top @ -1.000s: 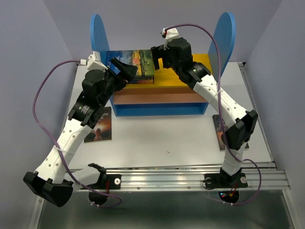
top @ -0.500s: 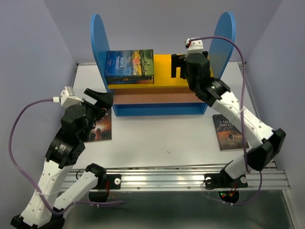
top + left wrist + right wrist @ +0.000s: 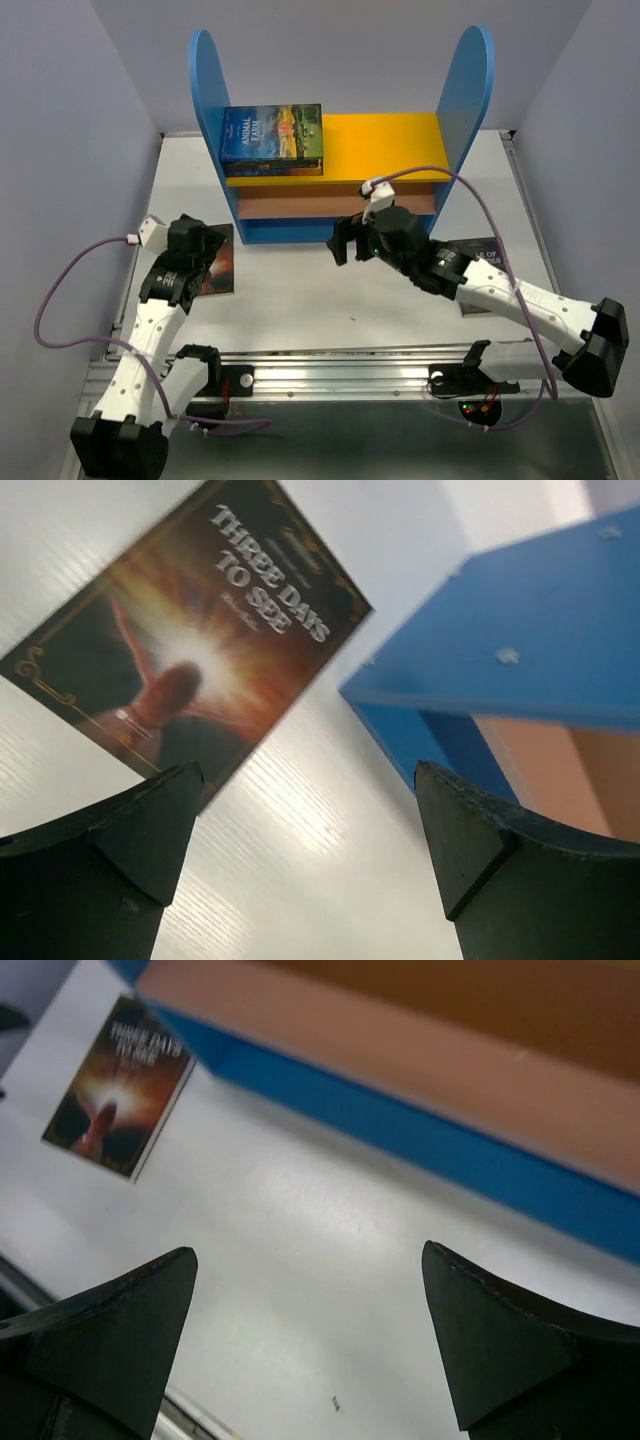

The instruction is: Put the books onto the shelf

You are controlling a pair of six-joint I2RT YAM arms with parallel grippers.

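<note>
- The left pincer (image 3: 207, 242) (image 3: 305, 780) is released, its two dark fingers (image 3: 120, 830) spread wide with nothing between them.
- It is held well above the left of the worktop (image 3: 330, 290). From above it overlaps the upper left part of the Three Days to See book (image 3: 218, 268).
- In the left wrist view that book (image 3: 200, 640) lies flat, face up and skewed, with its title readable. One finger covers its near edge.
- The right pincer (image 3: 345, 240) (image 3: 310, 1260) is also released, jaws apart and empty. It is over bare worktop just in front of the shelf (image 3: 385, 145), near the middle.
- In the right wrist view the shelf's blue base (image 3: 420, 1150) and light brown lower board (image 3: 400, 1070) run across the top. The Three Days to See book (image 3: 120, 1085) lies well off to the left.
- The right forearm crosses over a dark book (image 3: 488, 251) that lies flat on the worktop at the right. Only part of its cover shows.
- The Animal Farm book (image 3: 272, 139) is on the shelf's yellow top board, against the left blue side panel (image 3: 207, 80). Its cover faces the camera.
- The rest of the top board, up to the right side panel (image 3: 468, 80), holds no book.
</note>
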